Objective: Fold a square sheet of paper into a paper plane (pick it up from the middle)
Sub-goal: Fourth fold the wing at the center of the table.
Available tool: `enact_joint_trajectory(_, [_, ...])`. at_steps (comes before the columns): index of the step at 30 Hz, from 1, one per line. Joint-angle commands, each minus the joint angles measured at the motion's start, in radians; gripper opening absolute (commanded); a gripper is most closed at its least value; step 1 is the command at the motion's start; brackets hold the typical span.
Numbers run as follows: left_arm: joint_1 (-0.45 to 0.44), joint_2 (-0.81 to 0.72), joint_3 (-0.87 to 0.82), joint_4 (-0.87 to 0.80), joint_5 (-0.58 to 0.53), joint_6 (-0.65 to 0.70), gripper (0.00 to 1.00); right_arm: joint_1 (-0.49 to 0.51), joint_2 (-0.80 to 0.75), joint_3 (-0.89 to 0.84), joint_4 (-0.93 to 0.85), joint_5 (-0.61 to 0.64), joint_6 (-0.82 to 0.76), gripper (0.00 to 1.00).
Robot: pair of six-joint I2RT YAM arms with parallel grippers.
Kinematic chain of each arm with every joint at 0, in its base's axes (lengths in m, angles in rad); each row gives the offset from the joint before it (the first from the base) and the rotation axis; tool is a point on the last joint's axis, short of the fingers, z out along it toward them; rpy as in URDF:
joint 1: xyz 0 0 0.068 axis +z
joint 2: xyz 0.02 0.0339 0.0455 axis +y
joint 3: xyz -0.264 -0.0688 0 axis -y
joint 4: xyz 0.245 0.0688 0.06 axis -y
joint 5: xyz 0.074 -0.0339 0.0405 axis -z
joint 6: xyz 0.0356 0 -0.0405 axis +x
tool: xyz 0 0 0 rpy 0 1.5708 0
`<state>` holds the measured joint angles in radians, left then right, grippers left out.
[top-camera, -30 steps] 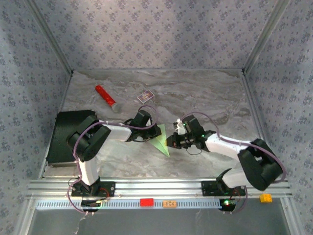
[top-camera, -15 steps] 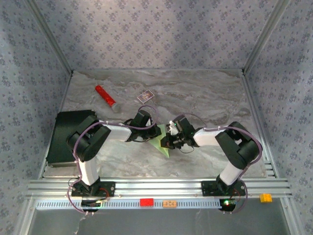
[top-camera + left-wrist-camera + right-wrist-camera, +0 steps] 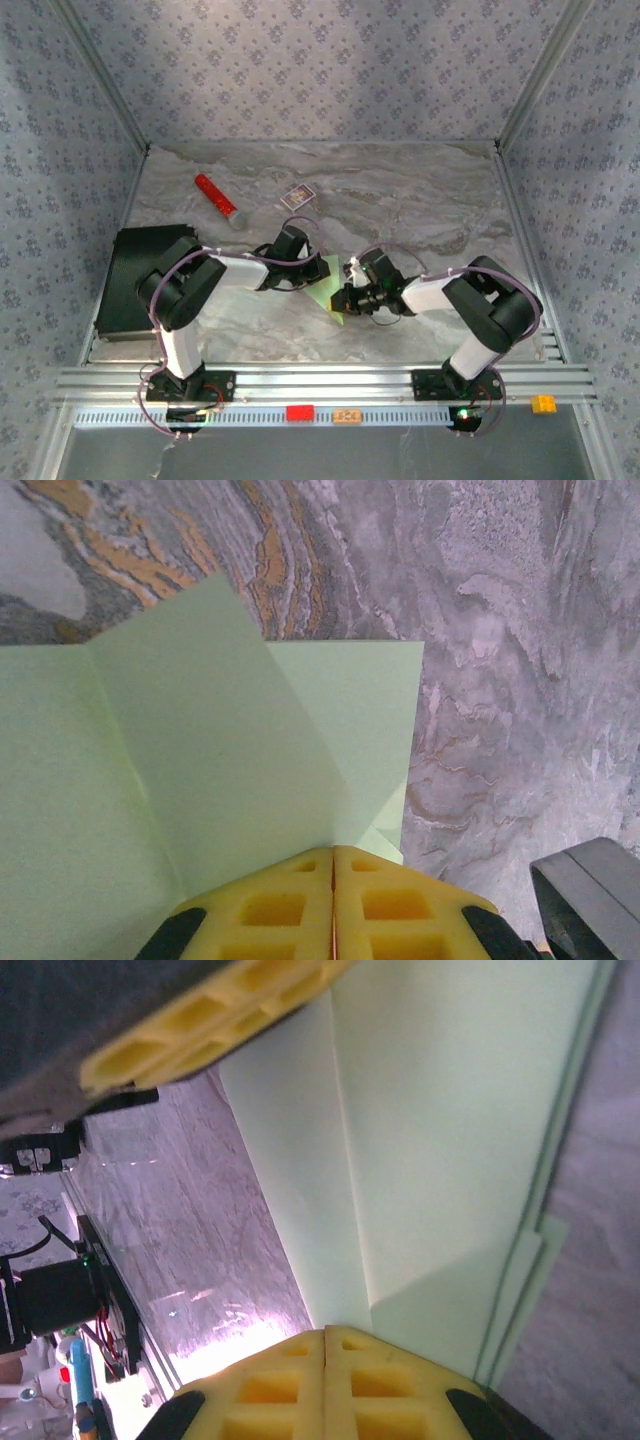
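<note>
Top external view: the square sheet of paper [image 3: 328,292], creased down to a pale green pointed shape, lies near the middle of the marbled table [image 3: 430,200], between the two arms. Its long axis runs far to near, and the sharp tip points toward the near rail, leaning slightly right.

The left gripper [image 3: 312,274] is at the paper's far-left edge and the right gripper [image 3: 347,298] at its right edge. Both are clenched, their yellow pads pressed flat together. In the wrist views their tips sit right at the paper, but I cannot tell whether any of it is pinched.

Open marble stretches far and right, up to the patterned walls. A red cylinder [image 3: 215,196] and a small card box [image 3: 297,197] lie well apart at far left, and a black box [image 3: 135,285] hugs the left edge.

The sheet is thin and matte, with overlapping flaps and crisp straight creases.
</note>
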<state>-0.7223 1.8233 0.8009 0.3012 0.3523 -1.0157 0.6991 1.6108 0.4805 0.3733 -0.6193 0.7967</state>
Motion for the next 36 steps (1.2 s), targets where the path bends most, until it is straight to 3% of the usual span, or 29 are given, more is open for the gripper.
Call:
enact_joint_trajectory(1, [0.009,0.01,-0.037,-0.072,-0.059,-0.003,0.08,0.018,-0.028,-0.054,-0.124,0.006,0.001,0.07])
enact_joint_trajectory(14, [0.013,0.014,-0.042,-0.065,-0.058,-0.011,0.07,0.069,-0.165,-0.206,-0.186,0.056,0.021,0.06])
enact_joint_trajectory(19, [0.013,0.008,-0.049,-0.057,-0.054,-0.016,0.07,0.081,-0.225,-0.189,-0.266,0.069,0.009,0.06])
enact_joint_trajectory(26, [-0.014,-0.032,-0.083,-0.042,-0.076,-0.049,0.07,0.014,-0.413,-0.051,-0.42,0.076,-0.06,0.07])
enact_joint_trajectory(30, [-0.039,-0.059,-0.102,-0.041,-0.112,-0.077,0.07,-0.021,-0.351,0.051,-0.448,0.063,-0.104,0.08])
enact_joint_trajectory(36, [-0.056,-0.081,-0.12,-0.036,-0.144,-0.093,0.08,-0.004,-0.131,0.157,-0.319,0.06,-0.052,0.08])
